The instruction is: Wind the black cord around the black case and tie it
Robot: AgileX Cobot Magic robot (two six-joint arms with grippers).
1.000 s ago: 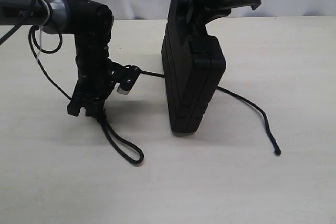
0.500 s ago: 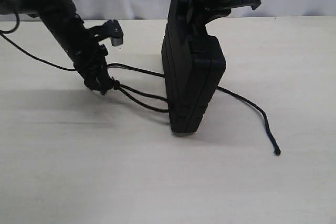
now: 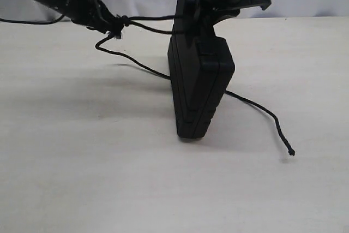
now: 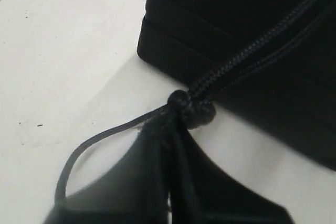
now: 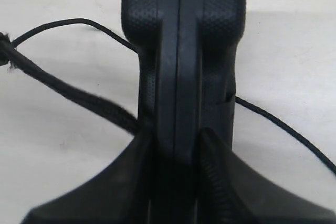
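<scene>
Your table [image 3: 82, 178] was a pale, bare-looking surface, and on it the black case [image 3: 199, 88] stood upright on one short end near the middle, its narrow edge turned toward the exterior camera and its ribbed sides facing left and right. Your right gripper [image 3: 199, 12] came down from above and was clamped on the upper end of that case; in the right wrist view its two fingers [image 5: 215, 182] pressed against opposite faces, with the case's seam running straight between them. Your left gripper [image 3: 109, 24] hung above the table at the far left, well apart from the case and about level with its top, and its jaws were closed tight on the black cord [image 3: 136, 65]. From that pinch two strands ran side by side, almost level, across to the upper part of the case, close to the right gripper. A third strand dropped in a slack curve from the same pinch, dipped toward the table and met the left face of the case about halfway up. On the other side the cord came out from behind the case low down and trailed over the table toward the front right, ending in its tip [image 3: 291, 152]. The small knot [image 4: 189, 107] sat right at the ends of the left fingers, just outside the pinch, with the two braided strands leading from it toward the case.
</scene>
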